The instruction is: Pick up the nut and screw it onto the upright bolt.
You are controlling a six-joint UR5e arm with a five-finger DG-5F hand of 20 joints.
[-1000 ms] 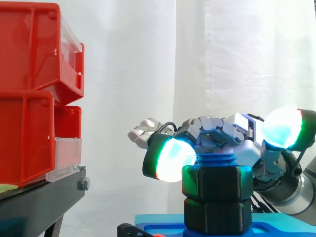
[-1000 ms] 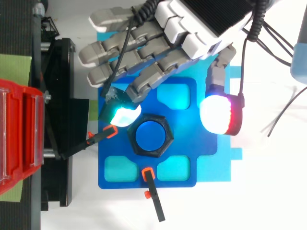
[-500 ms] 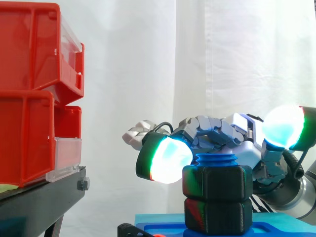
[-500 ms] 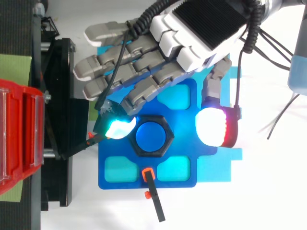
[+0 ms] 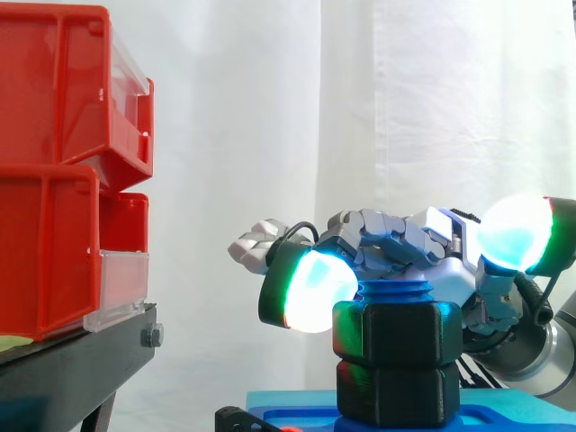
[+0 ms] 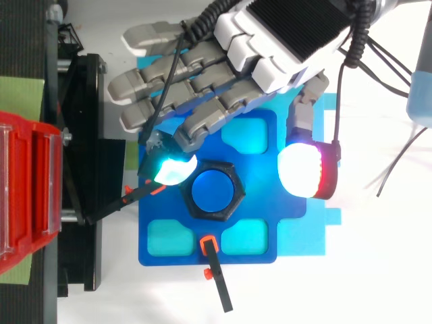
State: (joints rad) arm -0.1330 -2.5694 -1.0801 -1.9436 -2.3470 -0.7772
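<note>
red bins (image 5: 63,162) on black stand (image 5: 72,360) at left, nut (image 5: 397,335) on blue bolt (image 6: 214,192), hand (image 6: 270,40) spread loose over it, fingertip (image 6: 172,170) beside nut, gripping nothing

Red bins (image 5: 54,171) on black stand (image 5: 72,369)

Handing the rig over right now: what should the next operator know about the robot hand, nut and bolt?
Robot hand: open, spread over the bolt; one glowing fingertip at the nut's left edge, thumb pad apart on the right, nothing gripped.
Nut: black, threaded on the upright blue bolt, thread showing above it, directly above a second black hex piece on the blue base.
Done: nut picked up and on the bolt.
Left: probably a final turn if it is loose, then withdraw.
</note>
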